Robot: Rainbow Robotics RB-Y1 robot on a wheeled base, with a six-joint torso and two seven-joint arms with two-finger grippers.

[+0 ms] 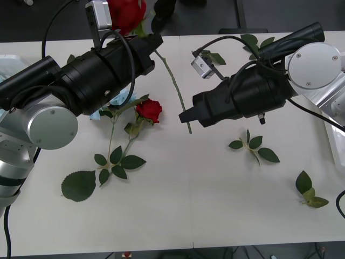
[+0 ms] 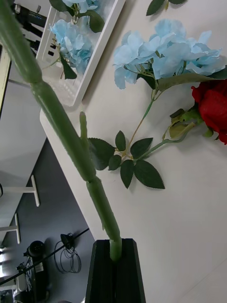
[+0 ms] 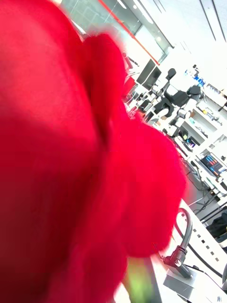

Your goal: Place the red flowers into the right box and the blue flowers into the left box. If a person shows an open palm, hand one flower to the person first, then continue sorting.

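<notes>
The right claw (image 1: 185, 116) is closed on the lower end of a red rose's stem (image 1: 173, 86), while the left claw (image 1: 153, 43) meets the same stem just under the bloom (image 1: 127, 13) at the far edge of the counter (image 1: 205, 205); whether the left claw is clamped I cannot tell. Probably a handover, so the right arm can carry it to the right box (image 1: 335, 137); a second red rose (image 1: 149, 110) and a blue flower (image 2: 165, 49) lie on the counter's left, and the left box (image 2: 90, 71) already holds blue flowers.
</notes>
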